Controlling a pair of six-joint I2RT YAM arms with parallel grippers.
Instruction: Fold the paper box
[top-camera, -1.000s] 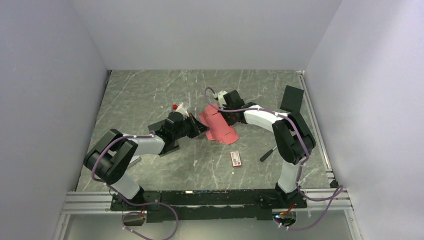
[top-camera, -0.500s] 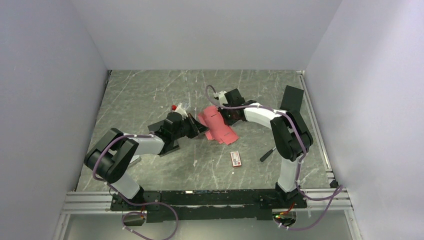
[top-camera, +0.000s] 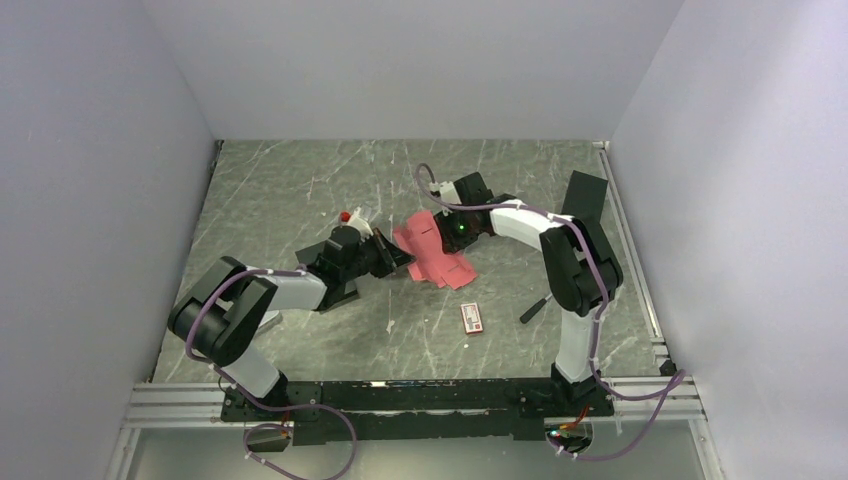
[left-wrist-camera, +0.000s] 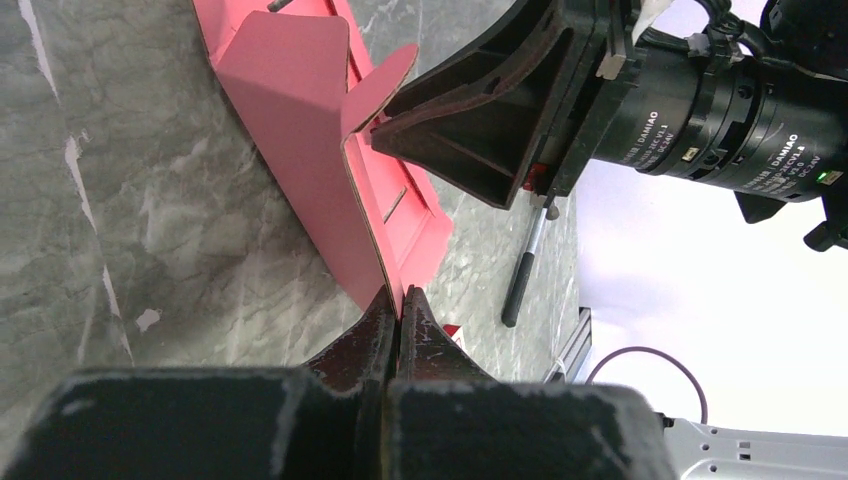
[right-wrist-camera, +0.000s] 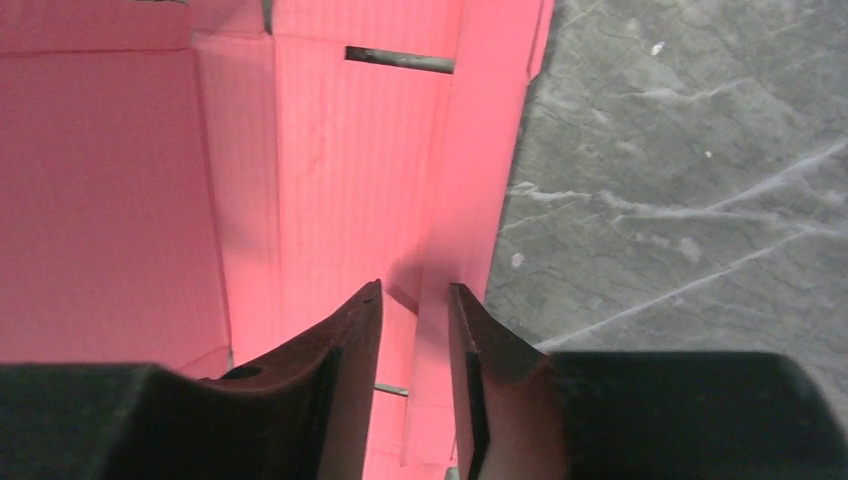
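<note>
Both tools meet the red-pink cardboard paper box (top-camera: 438, 262): left tool (left-wrist-camera: 400, 305) pinches its edge steady; right tool (right-wrist-camera: 415, 300) gapes slightly.

the pink paper box (right-wrist-camera: 300, 180) fills the left and middle of the view as a creased sheet, with a narrow slot (right-wrist-camera: 400, 60) cut near its top and a long side strip folded along its right edge. to the right lies the grey marbled counter (right-wrist-camera: 690, 200). at the bottom, the right gripper (right-wrist-camera: 415, 300) shows two dark jaws standing slightly apart over the sheet, the gap between them lined up with the fold beside that strip.
</note>
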